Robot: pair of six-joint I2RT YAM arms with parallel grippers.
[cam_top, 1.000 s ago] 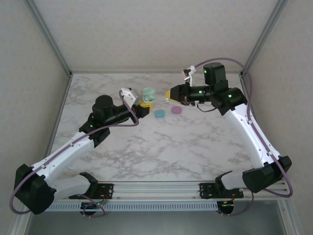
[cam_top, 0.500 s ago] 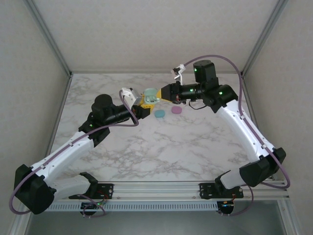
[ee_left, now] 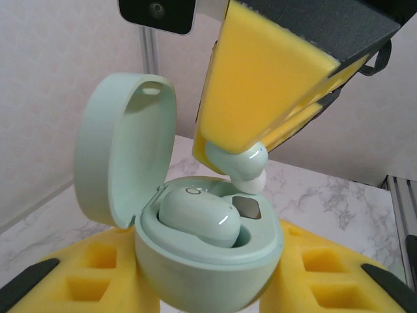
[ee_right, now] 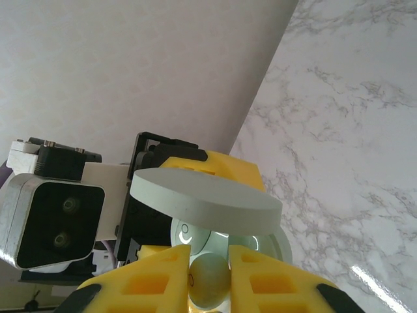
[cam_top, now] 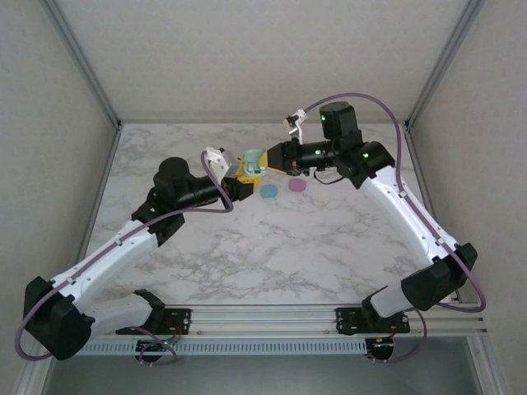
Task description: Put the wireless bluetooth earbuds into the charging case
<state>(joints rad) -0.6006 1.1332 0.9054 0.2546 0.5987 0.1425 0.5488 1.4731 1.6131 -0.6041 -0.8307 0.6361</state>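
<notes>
My left gripper (cam_top: 244, 174) is shut on the mint green charging case (ee_left: 208, 261), holding it upright with its lid (ee_left: 124, 156) swung open. One mint earbud (ee_left: 199, 215) lies seated in the case's left well. A second mint earbud (ee_left: 238, 166) is pinched in my right gripper (cam_top: 272, 161), whose yellow foam fingers (ee_left: 260, 78) hang just over the case's other well. The earbud's white tip nearly touches the rim near a small dark window. In the right wrist view that earbud (ee_right: 210, 280) sits between the pads, below the lid (ee_right: 205, 195).
A closed teal case (cam_top: 268, 191) and a closed pink case (cam_top: 297, 186) lie on the marble table just in front of the grippers. The back wall and the frame posts stand close behind them.
My right gripper has moved left with the earbud, from beside the case to right above its open well. The left arm and the case have held still.
</notes>
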